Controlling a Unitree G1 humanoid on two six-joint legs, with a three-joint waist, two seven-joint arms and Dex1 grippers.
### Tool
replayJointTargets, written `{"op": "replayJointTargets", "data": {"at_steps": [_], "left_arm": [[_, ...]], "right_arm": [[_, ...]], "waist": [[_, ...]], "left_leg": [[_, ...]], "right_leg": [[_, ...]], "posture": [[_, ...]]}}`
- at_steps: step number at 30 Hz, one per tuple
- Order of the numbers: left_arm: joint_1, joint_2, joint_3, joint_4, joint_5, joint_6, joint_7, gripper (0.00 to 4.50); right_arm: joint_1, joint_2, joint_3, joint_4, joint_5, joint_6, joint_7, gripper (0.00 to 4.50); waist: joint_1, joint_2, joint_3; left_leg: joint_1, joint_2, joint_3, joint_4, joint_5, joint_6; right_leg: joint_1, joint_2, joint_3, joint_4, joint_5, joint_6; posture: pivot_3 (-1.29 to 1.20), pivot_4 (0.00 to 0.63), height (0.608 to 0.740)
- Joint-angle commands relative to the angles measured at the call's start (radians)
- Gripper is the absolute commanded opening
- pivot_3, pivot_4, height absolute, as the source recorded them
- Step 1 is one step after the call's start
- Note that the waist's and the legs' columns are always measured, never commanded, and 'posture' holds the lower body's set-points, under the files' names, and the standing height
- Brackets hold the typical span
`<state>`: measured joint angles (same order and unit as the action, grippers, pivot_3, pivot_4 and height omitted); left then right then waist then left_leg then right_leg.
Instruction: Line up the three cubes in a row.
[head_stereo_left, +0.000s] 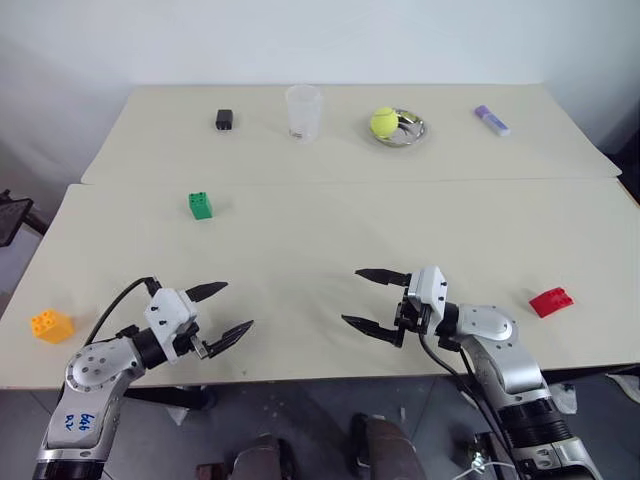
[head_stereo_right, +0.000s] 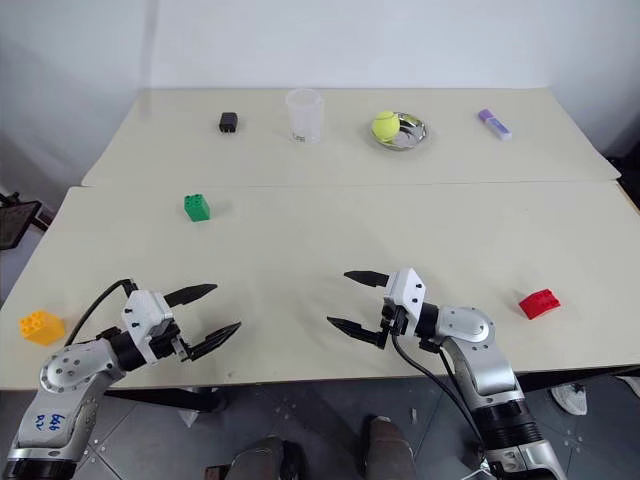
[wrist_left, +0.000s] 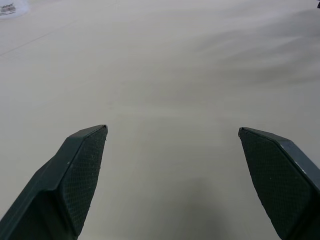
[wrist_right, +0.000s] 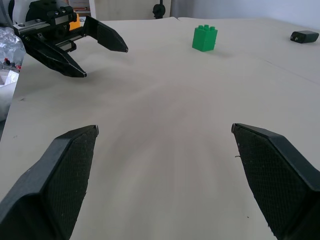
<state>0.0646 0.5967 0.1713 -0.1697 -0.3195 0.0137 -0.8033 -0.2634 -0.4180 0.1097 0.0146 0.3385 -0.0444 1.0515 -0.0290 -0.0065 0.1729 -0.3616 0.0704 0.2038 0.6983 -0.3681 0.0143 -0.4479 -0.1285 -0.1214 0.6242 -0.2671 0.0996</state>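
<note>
1. Both spread wide and holding nothing: left pincer (head_stereo_left: 222, 312) and right pincer (head_stereo_left: 368, 299), low over the near surface (head_stereo_left: 300, 250).
2. Far apart: green brick (head_stereo_left: 200, 205) up left, orange-yellow brick (head_stereo_left: 51, 325) at the near left edge, red brick (head_stereo_left: 551, 301) near right.
3. Best to grab each brick square on the sides and bring all to the open middle.
4. Far off at the back, not in the way: black block (head_stereo_left: 224, 120), clear cup (head_stereo_left: 303, 112), tennis ball (head_stereo_left: 384, 122) in a dish (head_stereo_left: 415, 131), purple marker (head_stereo_left: 491, 120).
</note>
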Motion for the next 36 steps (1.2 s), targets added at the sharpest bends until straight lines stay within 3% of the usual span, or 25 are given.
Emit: {"op": "replayJointTargets", "data": {"at_steps": [1,5,11,16,22,28,36], "left_arm": [[-0.023,-0.021,0.018,-0.025,-0.033,0.02,0.029,4.48],[-0.038,0.009,0.009,-0.047,-0.077,0.058,-0.038,4.48],[-0.102,0.046,-0.064,-0.118,-0.126,0.136,-0.131,4.48],[-0.242,0.01,-0.171,-0.006,-0.085,0.163,-0.171,4.48],[-0.294,-0.071,-0.262,-0.003,-0.097,0.179,-0.197,4.48],[-0.348,-0.111,-0.319,0.033,-0.068,0.152,-0.228,4.48],[-0.359,-0.106,-0.319,0.054,-0.074,0.163,-0.268,4.48]], "right_arm": [[0.008,0.007,-0.013,-0.028,0.013,-0.024,-0.007,4.5],[0.023,0.019,-0.055,-0.088,0.056,0.003,-0.056,4.5],[0.076,-0.053,-0.251,-0.307,0.172,0.149,-0.209,4.5],[0.379,-0.117,-0.636,-0.45,0.157,0.198,-0.381,4.5],[0.69,0.001,-0.889,-0.465,0.169,0.138,-0.47,4.5],[0.807,0.032,-0.949,-0.359,0.223,0.132,-0.435,4.5],[0.681,-0.258,-0.912,-0.149,0.245,0.255,-0.291,4.5]], "waist": [[0.0,0.0,0.0],[0.0,0.0,0.0],[0.007,0.0,0.0],[0.036,0.0,-0.001],[0.027,0.001,-0.001],[0.012,0.001,-0.001],[-0.001,0.003,-0.003]], "left_leg": [[0.0,0.0,0.0,0.0,0.0,0.0],[0.0,0.0,0.0,0.0,0.0,0.0],[0.0,-0.001,-0.001,0.001,0.0,0.0],[-0.002,-0.002,0.0,0.0,0.0,0.0],[-0.003,-0.002,0.001,0.0,0.0,0.0],[0.005,-0.002,0.001,0.0,0.001,0.001],[0.009,-0.004,0.002,0.0,0.0,0.005]], "right_leg": [[0.0,0.0,0.0,0.0,0.0,0.0],[0.0,0.0,0.0,0.001,0.0,0.0],[0.001,-0.001,0.0,0.0,0.0,0.0],[0.001,0.0,-0.002,-0.001,0.0,0.0],[0.002,0.001,-0.001,-0.005,0.0,0.001],[0.006,0.001,0.008,-0.007,0.0,0.001],[0.007,-0.001,0.012,-0.006,0.0,0.001]], "posture": [[0.0,0.15,0.74],[0.0,0.15,0.74],[0.0,0.15,0.74],[0.0,0.15,0.74],[0.0,0.15,0.74],[0.0,0.15,0.74],[0.0,0.15,0.74]]}}
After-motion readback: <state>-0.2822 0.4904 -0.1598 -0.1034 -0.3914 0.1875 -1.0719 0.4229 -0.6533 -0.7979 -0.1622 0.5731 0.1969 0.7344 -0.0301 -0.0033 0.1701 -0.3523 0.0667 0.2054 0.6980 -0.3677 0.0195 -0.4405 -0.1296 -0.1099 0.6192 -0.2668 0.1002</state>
